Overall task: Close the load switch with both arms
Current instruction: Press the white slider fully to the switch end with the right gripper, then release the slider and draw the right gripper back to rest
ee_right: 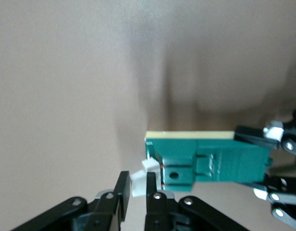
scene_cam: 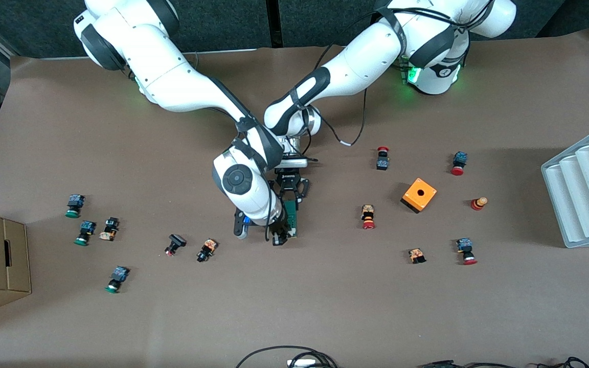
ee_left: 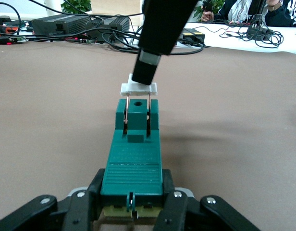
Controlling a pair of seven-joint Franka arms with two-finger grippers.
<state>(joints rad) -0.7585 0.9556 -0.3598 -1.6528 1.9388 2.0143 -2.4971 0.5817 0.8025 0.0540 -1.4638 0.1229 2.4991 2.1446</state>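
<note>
Looking at my feeds, the load switch (scene_cam: pixel 291 218) is held up off the brown counter (scene_cam: pixel 325 306) about mid-way between the two arms' ends, with both arms bent over it. My left gripper (ee_left: pixel 131 204) has its fingers (ee_left: pixel 80 207) clamped on the end of the green body nearer its base, so the block runs straight out from between them in the left wrist view. My right gripper (ee_right: pixel 134 190) is at the end nearer the front camera, fingers (ee_right: pixel 121 192) pinched narrow on the white sliding piece (ee_right: pixel 138 183), which stands lifted on its thin metal legs just off the green housing. Red-capped push buttons (scene_cam: pixel 368 216) and an orange cube (scene_cam: pixel 419 194) sit toward the left arm's end.
</note>
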